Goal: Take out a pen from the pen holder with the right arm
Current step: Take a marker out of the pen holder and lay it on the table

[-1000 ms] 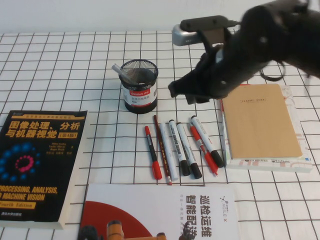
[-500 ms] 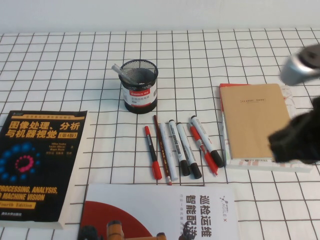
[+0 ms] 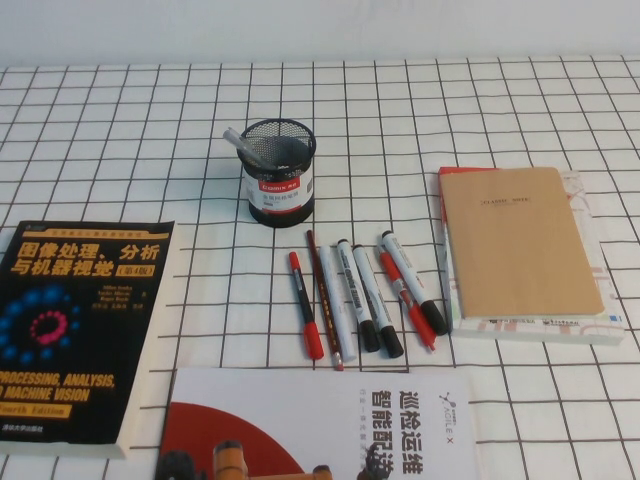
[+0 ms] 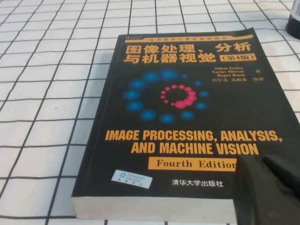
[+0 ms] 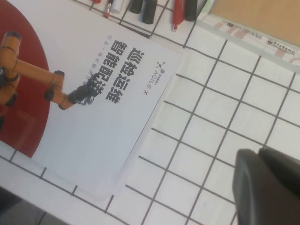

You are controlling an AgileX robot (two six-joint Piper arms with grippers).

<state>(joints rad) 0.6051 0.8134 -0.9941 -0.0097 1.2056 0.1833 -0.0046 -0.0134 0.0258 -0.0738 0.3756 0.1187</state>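
Note:
The black mesh pen holder (image 3: 279,172) stands upright at the table's middle, and a grey pen (image 3: 245,143) leans out of its left rim. Several pens and markers (image 3: 365,295) lie in a row on the cloth in front of it. Neither arm shows in the high view. In the right wrist view my right gripper (image 5: 258,153) is shut and holds nothing, hovering over bare grid cloth near the white booklet (image 5: 93,98). My left gripper (image 4: 260,161) is shut over the black textbook's (image 4: 178,117) lower corner.
The black textbook (image 3: 70,330) lies at the front left. The white booklet (image 3: 320,425) lies at the front centre. A tan notebook (image 3: 520,240) rests on another book at the right. The white grid cloth (image 3: 150,120) covers the table.
My right arm pulled back from beside the pen holder, swept right and left the high view. Its jaws closed on nothing. The pens have not moved.

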